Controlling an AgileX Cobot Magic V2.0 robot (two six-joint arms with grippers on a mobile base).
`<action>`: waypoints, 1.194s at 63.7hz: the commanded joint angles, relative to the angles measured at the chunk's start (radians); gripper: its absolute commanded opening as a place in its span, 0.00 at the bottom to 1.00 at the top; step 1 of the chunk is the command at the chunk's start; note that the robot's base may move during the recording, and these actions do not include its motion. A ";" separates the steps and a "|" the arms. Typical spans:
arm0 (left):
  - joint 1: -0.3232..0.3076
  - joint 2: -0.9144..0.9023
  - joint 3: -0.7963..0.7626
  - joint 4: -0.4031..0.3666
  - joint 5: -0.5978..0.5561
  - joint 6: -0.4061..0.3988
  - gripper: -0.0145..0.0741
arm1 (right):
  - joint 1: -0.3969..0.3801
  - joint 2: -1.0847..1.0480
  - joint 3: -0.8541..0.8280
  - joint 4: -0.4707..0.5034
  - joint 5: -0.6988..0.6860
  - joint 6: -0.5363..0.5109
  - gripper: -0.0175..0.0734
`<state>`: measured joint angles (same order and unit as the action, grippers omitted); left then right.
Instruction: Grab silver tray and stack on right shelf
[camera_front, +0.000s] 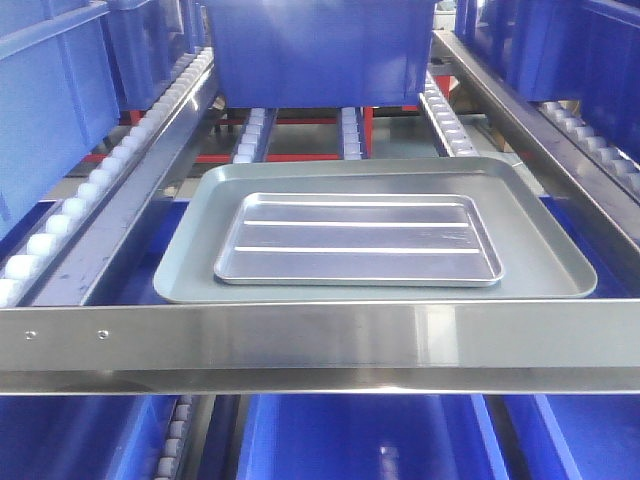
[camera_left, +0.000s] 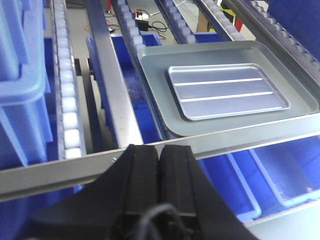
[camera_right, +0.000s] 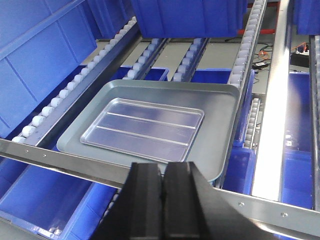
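1. Silver tray (camera_front: 358, 240) lying flat inside the larger blue-grey tray (camera_front: 375, 178), long ribs running side to side, blue-grey rim showing on all four sides of it.
2. Both trays resting on the right shelf (camera_front: 320, 345), just behind its broad front bar (camera_front: 300, 335), between the white-roller side rails (camera_front: 100, 180).
3. Two small screws near the left end of that front bar in the front view.
4. Blue bin (camera_front: 320, 50) standing on the same level, behind the blue-grey tray and well apart from the silver tray.
5. More blue bins (camera_front: 360, 435) on the level below the front bar.
6. Left gripper (camera_left: 160, 165) seen in the left wrist view with its black fingers pressed together, nothing between them; tips hanging on the near side of the front bar, to the left of the silver tray (camera_left: 227, 91) and apart from it.
7. Right gripper (camera_right: 162, 175) in the right wrist view likewise closed and empty, fingers meeting; tips at the front bar (camera_right: 65, 162), with the silver tray (camera_right: 145, 127) lying just beyond the bar, a little left of the fingertips, not touched.
8. Neither gripper in contact with either tray.
9. A roller rail (camera_left: 67, 90) behind the left part of the front bar in the left wrist view.
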<state>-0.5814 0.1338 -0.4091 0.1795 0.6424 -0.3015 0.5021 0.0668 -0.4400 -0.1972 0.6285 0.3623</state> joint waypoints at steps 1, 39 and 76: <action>-0.004 0.018 -0.010 -0.092 -0.072 0.000 0.05 | 0.001 0.011 -0.026 -0.023 -0.080 -0.012 0.25; 0.497 -0.158 0.436 -0.300 -0.738 0.355 0.05 | 0.001 0.011 -0.026 -0.023 -0.079 -0.012 0.25; 0.535 -0.161 0.459 -0.302 -0.758 0.355 0.05 | 0.001 0.011 -0.026 -0.023 -0.076 -0.012 0.25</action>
<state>-0.0464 -0.0112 0.0291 -0.1124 -0.0294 0.0490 0.5021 0.0665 -0.4400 -0.1972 0.6305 0.3623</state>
